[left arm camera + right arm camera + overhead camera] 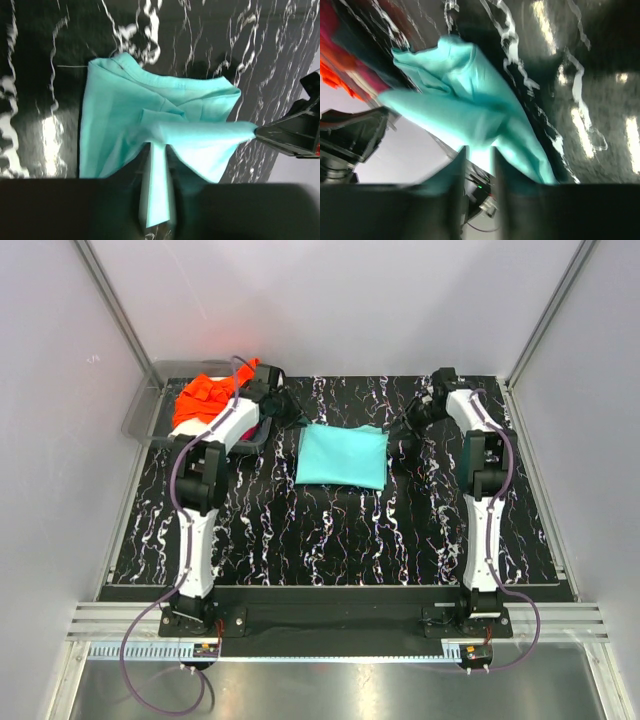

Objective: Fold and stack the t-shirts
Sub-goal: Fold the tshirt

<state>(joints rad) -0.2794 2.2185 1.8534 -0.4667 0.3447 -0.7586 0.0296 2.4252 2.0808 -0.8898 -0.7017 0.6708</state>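
The turquoise t-shirt [341, 455] lies folded into a rectangle in the middle of the black marbled table. My left gripper [297, 423] is at its far left corner, and in the left wrist view [160, 150] it is opening around a strip of the shirt [125, 115]. My right gripper [405, 428] is at the far right corner. The left wrist view shows it [292, 135] letting go of a corner pulled to a point. In the right wrist view [479, 152] the shirt [465, 95] runs taut into its fingers. An orange t-shirt [205, 395] lies heaped at the back left.
A grey plastic tray [140, 415] at the back left holds the orange shirt. Magenta cloth [330, 20] shows beside orange cloth [335, 75] in the right wrist view. Light walls close in the back and both sides. Both arm bases stand at the near edge.
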